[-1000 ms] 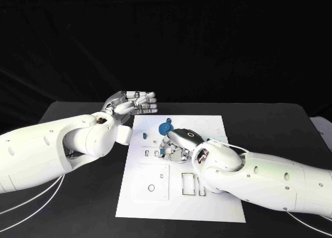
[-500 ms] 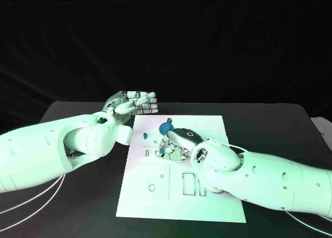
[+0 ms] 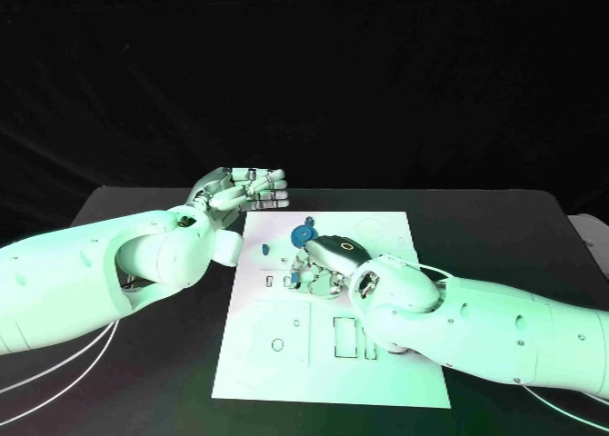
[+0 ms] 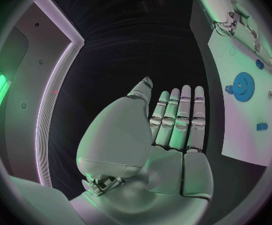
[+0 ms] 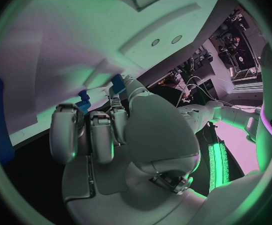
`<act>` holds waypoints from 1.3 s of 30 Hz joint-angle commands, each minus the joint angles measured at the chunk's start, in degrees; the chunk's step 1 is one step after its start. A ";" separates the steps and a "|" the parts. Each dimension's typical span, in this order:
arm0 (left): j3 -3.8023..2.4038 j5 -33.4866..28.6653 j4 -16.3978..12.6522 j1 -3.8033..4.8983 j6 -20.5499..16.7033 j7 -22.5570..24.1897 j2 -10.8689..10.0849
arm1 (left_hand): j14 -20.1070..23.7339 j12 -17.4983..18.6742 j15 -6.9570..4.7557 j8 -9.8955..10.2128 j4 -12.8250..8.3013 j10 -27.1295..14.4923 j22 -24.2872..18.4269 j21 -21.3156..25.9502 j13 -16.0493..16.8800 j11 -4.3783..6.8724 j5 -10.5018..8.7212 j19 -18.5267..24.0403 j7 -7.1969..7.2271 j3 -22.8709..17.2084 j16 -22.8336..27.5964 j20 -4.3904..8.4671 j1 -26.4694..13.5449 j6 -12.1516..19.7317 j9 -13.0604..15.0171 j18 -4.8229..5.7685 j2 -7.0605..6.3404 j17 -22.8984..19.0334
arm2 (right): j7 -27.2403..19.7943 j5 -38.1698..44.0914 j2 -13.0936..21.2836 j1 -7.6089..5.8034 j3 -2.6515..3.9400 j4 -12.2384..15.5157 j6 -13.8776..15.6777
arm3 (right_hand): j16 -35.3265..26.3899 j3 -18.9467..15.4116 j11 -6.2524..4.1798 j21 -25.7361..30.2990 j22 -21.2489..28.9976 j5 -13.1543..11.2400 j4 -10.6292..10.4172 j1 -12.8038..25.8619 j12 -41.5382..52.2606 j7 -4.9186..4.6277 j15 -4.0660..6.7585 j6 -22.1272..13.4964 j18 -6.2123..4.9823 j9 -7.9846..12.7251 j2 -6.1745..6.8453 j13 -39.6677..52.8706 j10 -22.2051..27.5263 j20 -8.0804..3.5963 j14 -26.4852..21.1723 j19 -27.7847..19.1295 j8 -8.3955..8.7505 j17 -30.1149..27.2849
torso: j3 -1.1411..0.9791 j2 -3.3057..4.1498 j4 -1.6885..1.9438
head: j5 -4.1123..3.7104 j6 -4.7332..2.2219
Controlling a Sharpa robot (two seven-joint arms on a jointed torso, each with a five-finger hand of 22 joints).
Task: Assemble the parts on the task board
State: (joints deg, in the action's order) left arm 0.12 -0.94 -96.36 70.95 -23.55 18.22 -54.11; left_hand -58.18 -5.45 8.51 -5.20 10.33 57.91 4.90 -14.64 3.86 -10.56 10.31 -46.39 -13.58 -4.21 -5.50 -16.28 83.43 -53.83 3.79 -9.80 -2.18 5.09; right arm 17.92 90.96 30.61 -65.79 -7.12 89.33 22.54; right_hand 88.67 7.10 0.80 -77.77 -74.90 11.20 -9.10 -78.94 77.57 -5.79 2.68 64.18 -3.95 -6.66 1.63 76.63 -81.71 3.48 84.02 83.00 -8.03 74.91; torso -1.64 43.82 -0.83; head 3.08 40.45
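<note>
We note the right hand (image 3: 324,263) low over the middle of the task board (image 3: 384,368), fingers curled down toward the plate; in the right wrist view its fingertips (image 5: 80,116) sit close around one small blue part (image 5: 83,103), though we cannot tell whether they pinch it. Just beyond that hand lies a blue gear (image 3: 302,236) on the board's upper half (a smaller blue piece (image 3: 310,221) touches or nearly touches its far edge), and a small blue peg (image 3: 265,247) lies near the board's left edge. The left hand (image 3: 242,189) hangs above the table (image 3: 134,204) beside the board's far left corner, holding nothing; the left wrist view shows its fingers (image 4: 180,117) straight and side by side, thumb apart. From that wrist we see the gear (image 4: 243,81) lying flat on the white plate.
</note>
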 commanded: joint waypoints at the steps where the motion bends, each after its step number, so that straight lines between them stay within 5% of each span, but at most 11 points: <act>1: -0.04 -0.07 -0.06 0.06 0.96 0.25 0.12 | 0.02 0.38 0.37 0.28 -0.25 0.00 -0.06 0.29 0.00 -0.46 -0.02 0.29 -0.54 -0.01 0.20 -0.15 -0.02 0.18 0.01 -0.58 0.68 0.02 | 1.00 0.77 0.04 0.29 -0.26 -0.29 -3.47 | -0.21 0.15 0.46 0.46 -5.27 -0.27 0.03 0.12 -0.42 -0.09 -0.11 -0.46 0.71 0.11 0.59 0.80 0.22 0.13 5.19 -0.53 0.34 11.72 | -0.01 0.02 -0.06 | 0.04 0.00; 39: -0.04 -0.07 -0.03 0.06 0.98 0.01 0.04 | 0.01 0.39 0.36 0.29 -0.23 0.01 -0.06 0.28 0.01 -0.46 -0.02 0.29 -0.54 0.00 0.21 -0.15 -0.05 0.18 0.01 -0.58 0.69 0.02 | 2.03 2.21 -0.12 0.29 -0.29 -0.13 -1.43 | -0.41 -1.64 2.06 2.39 -4.26 0.45 -1.44 3.22 -2.31 -1.83 -1.49 -4.55 0.33 0.83 3.58 -0.87 2.07 1.37 5.09 -1.47 2.38 11.38 | -0.02 0.03 -0.01 | -0.02 -0.06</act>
State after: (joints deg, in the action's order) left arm 0.12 -0.94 -96.33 70.95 -23.53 18.08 -54.14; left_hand -58.18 -5.45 8.51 -5.21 10.33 57.91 4.89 -14.64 3.86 -10.56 10.31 -46.39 -13.59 -4.22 -5.50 -16.28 83.44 -53.83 3.78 -9.80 -2.18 5.09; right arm 19.01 92.37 30.46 -65.66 -7.29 89.29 21.54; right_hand 88.45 5.77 2.62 -75.66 -74.93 11.44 -10.46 -75.79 75.42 -7.49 1.43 60.05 -3.95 -5.90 4.77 74.94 -79.89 4.72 84.02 81.76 -5.84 74.90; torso -1.66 43.85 -0.83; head 3.05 40.38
